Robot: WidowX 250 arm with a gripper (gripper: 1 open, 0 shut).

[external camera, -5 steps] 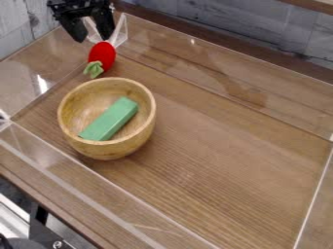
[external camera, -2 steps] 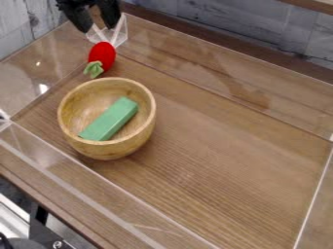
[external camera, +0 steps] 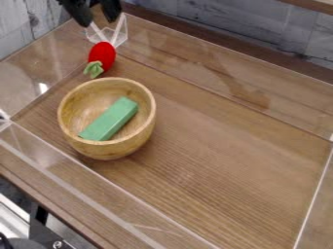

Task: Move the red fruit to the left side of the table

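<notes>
A round wooden bowl (external camera: 108, 118) is sitting on the left half of the brown wood-grain surface (external camera: 228, 146), and a green block (external camera: 111, 118) is lying tilted inside it. Clear plastic walls (external camera: 26, 47) are edging the surface all round, with a grey brick-patterned backdrop showing beyond the far side. The red fruit (external camera: 99, 54) is lying near the far left corner, just beyond the bowl and apart from it, close to the left wall; its red reflection is showing in the plastic beside it, and its pale green stem is pointing down toward the near edge. Nothing is standing between the fruit and the bowl, and the right half of the surface is carrying only glare from the walls. The black pincer (external camera: 95, 12) is hanging at the top edge of the view, above and just behind the fruit, partly cut off by the frame; its fingers are spread wide and are gripping nothing, with a gap showing between them and the fruit. Compared with a second ago, the pincer is sitting a little higher in the view, with less of it showing, while the fruit, the bowl and the block are lying where they were.
</notes>
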